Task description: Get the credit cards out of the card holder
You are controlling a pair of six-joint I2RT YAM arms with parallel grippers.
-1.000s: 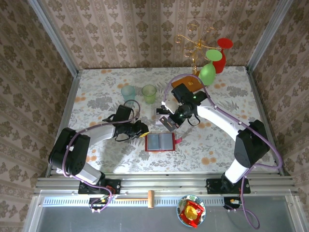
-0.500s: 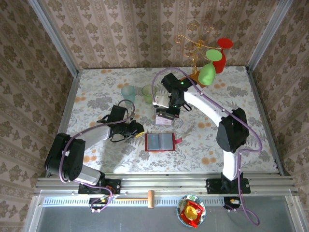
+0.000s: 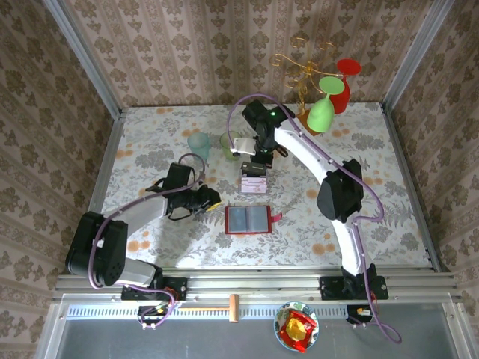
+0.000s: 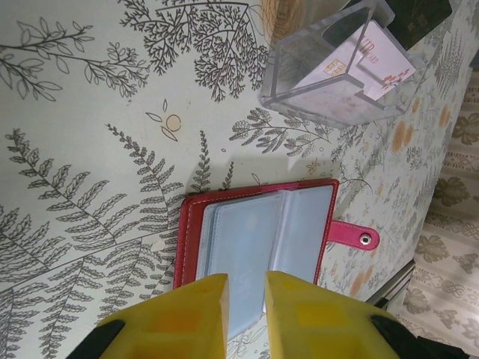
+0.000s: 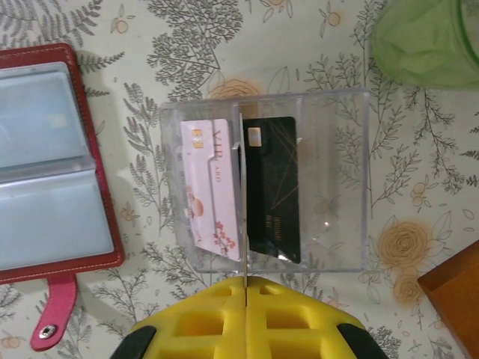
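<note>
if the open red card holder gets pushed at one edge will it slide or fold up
Probably slides: the red bifold card holder lies open and flat on the floral tablecloth. Its greyish clear sleeve panels look thin and floppy, so lifting one edge would likely fold it at the spine.

One red bifold card holder [image 3: 247,219]. Three thin credit cards: a pink-white card [image 5: 212,187], a black card [image 5: 272,187] and one held edge-on in the right gripper. One clear plastic tray [image 5: 337,187]. Two translucent tumblers: a bluish tumbler [image 3: 199,142] and a green tumbler [image 5: 419,37].
</note>
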